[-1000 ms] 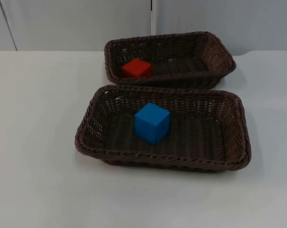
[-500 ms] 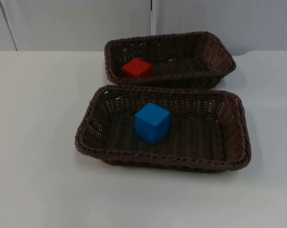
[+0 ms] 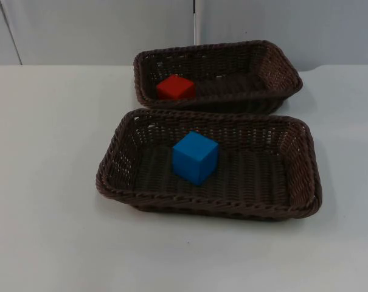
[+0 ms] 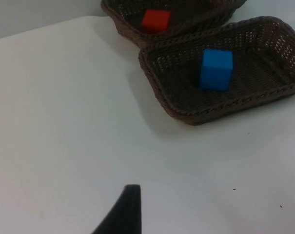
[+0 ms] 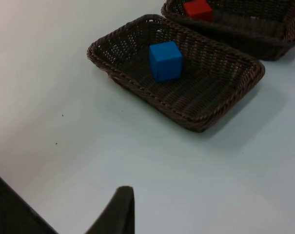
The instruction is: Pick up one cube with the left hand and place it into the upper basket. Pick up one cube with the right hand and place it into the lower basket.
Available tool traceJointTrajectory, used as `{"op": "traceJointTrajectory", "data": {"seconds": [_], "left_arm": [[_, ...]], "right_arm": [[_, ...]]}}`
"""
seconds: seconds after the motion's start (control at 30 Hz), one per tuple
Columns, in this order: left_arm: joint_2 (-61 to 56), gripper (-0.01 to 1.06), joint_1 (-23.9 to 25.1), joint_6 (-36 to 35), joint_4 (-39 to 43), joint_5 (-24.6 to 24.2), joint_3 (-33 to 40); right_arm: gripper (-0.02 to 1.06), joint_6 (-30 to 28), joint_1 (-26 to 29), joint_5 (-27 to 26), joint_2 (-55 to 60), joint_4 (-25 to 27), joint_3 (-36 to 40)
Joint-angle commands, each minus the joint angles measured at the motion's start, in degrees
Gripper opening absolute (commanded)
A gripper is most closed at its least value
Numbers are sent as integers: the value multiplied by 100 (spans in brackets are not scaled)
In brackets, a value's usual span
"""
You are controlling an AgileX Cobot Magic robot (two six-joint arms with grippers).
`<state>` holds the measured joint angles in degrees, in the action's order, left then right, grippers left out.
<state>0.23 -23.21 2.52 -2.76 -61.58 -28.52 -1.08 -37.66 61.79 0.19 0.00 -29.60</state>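
Note:
The red cube [image 3: 175, 87] lies in the left part of the upper brown wicker basket [image 3: 275, 64], at the back of the table. In the lower basket [image 3: 302, 182], nearer the front, the blue cube [image 3: 195, 157] stands a little left of centre. The left wrist view has the red cube [image 4: 155, 20] and the blue cube [image 4: 216, 69] in their baskets, well ahead of my left gripper [image 4: 130, 209], which waits over bare table. My right gripper [image 5: 120, 209] likewise hangs back over bare table, far from the blue cube [image 5: 165, 60] and the red cube [image 5: 197, 9].
The two baskets sit close together, the upper one's front wall almost against the lower one's back rim [image 3: 214, 115]. White table top [image 3: 44, 182] stretches to the left, right and front of them. A grey partition wall [image 3: 98, 30] closes the far edge.

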Motion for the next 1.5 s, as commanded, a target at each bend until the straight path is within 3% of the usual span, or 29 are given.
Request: {"op": "traceJointTrajectory", "data": {"seconds": [0.0, 0.67, 0.8, 0.93, 1.13, 1.47], "left_arm": [[-23, 105, -17, -45, 26, -6, 19], [-23, 105, 50, -45, 26, -6, 19], [-23, 105, 399, -45, 39, -6, 19], [-23, 105, 1209, -45, 39, -6, 19], [-23, 105, 1971, -45, 39, -6, 19], [-23, 105, 2137, -45, 29, -6, 19]], "right_arm": [[105, 0, -25, 1, -19, 49, 14], [105, 0, -25, 1, -19, 49, 14], [105, 0, -25, 1, -19, 49, 14], [105, 0, -25, 1, -19, 49, 14], [105, 0, -25, 1, -19, 49, 14], [105, 0, -25, 1, -19, 49, 14]]}}
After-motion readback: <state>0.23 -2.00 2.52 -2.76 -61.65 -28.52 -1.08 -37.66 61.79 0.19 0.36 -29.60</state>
